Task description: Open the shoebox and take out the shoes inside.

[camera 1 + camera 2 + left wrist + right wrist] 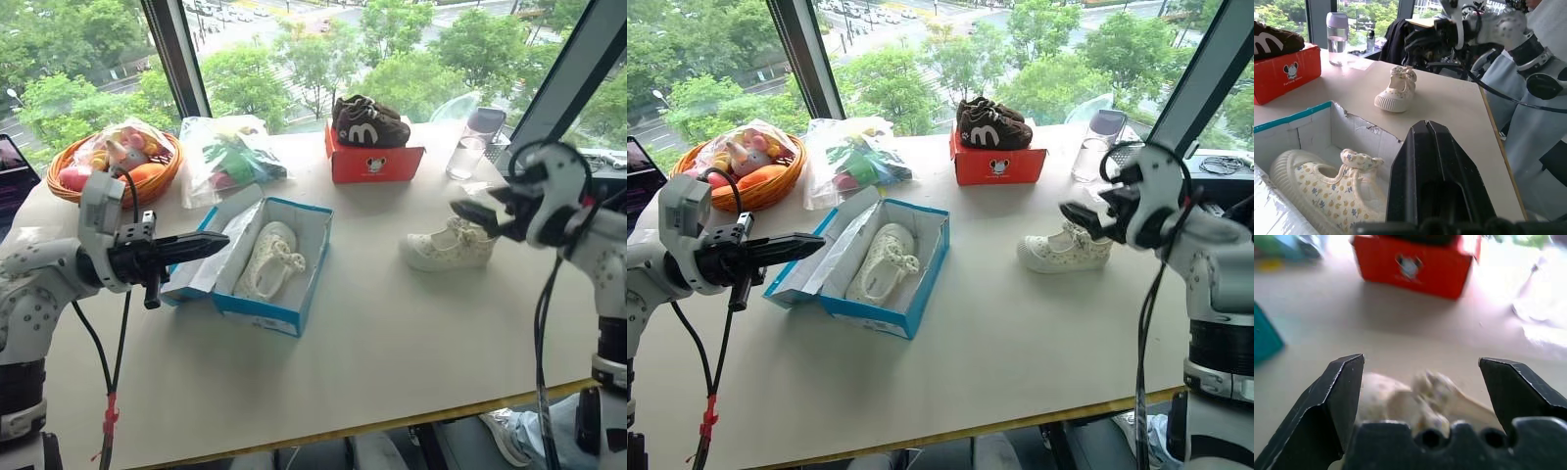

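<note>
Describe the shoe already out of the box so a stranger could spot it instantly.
On the pale table, look right of the open blue shoebox, in front of the red box. The cream shoe stands alone on bare tabletop; its twin lies boxed.

Bright daylight from windows (294,59) behind table; right wrist view blurred, overexposed.

The shoebox (265,262) stands open, so one shoe (268,258) is reachable from above; bare tabletop (392,333) lies before it, while the red box (374,157), bag (227,155) and basket (118,168) crowd behind
</note>
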You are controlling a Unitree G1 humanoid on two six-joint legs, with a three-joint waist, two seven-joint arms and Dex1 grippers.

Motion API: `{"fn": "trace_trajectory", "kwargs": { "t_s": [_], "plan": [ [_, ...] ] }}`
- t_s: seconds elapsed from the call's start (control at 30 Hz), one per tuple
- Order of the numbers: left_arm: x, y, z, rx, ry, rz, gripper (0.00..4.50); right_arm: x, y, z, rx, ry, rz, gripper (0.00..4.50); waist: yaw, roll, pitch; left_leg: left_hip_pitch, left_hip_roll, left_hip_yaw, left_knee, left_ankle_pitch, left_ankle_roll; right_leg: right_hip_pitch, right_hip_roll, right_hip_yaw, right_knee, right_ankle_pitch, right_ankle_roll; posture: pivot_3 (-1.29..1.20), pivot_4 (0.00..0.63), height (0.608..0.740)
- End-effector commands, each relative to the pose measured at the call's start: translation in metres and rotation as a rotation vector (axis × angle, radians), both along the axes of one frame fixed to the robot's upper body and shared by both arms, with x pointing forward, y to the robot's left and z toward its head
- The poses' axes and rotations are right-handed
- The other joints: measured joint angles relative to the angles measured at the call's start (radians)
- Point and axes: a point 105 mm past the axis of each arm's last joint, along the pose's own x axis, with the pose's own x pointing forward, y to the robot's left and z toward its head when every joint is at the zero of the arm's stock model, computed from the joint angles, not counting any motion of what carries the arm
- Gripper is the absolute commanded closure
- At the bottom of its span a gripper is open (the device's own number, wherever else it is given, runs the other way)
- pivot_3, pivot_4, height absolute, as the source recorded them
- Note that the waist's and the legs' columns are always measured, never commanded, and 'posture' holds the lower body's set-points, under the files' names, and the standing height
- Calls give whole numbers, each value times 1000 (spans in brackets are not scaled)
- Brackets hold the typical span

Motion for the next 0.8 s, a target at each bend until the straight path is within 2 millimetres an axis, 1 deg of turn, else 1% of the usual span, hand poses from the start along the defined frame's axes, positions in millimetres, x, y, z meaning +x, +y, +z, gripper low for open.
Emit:
{"fn": "trace_trajectory", "kwargs": {
  "t_s": [0.03,0.1,0.2,0.3,0.4,0.5,0.57,0.63,0.7,0.8],
  "plan": [
    [-5,11,3,17,-17,15,4500,8,8,-17,-131,1,29,29,7,0,0,-1,0,0,0,0,0,0,-1,0,0,2,-4,0,150,740],
    [-8,15,6,10,-23,16,4500,12,13,-26,-176,14,41,29,8,0,0,-2,-1,0,1,0,1,-1,-2,0,-1,4,-6,0,150,740],
    [-9,28,20,-25,-55,58,4500,21,21,-36,-219,24,51,29,6,0,0,-2,-1,0,2,-1,1,-1,-1,-1,-1,4,-6,0,150,740],
    [-11,36,23,2,-66,85,4500,32,29,-48,-261,29,39,29,-5,0,0,-2,0,0,2,-1,1,-2,0,-1,0,4,-6,0,150,740],
    [-13,38,23,21,-61,92,4500,35,36,-54,-272,37,55,29,-4,0,0,-1,0,0,1,-1,1,-2,0,0,0,4,-6,0,150,740],
    [-17,42,29,34,-80,104,4500,37,44,-62,-298,34,73,29,-4,0,0,-2,0,0,1,-1,1,-2,0,0,0,4,-6,0,150,740],
    [-20,45,32,29,-84,111,4500,37,50,-65,-295,39,85,29,-3,0,0,-2,0,0,1,-1,1,-3,0,0,0,4,-6,0,150,740],
    [-22,46,25,38,-60,117,4500,37,55,-67,-289,45,91,29,-4,0,0,-2,0,0,1,-1,1,-3,0,0,0,4,-6,0,150,740],
    [-23,40,13,30,-20,112,4500,38,59,-68,-284,50,94,29,-4,0,0,-1,0,0,1,-1,1,-2,-1,0,1,4,-6,0,150,740],
    [-29,22,0,-38,24,72,4500,40,60,-69,-267,59,87,29,-3,0,0,-1,0,0,1,-1,0,-2,-1,0,1,4,-6,0,150,740]
  ]
}}
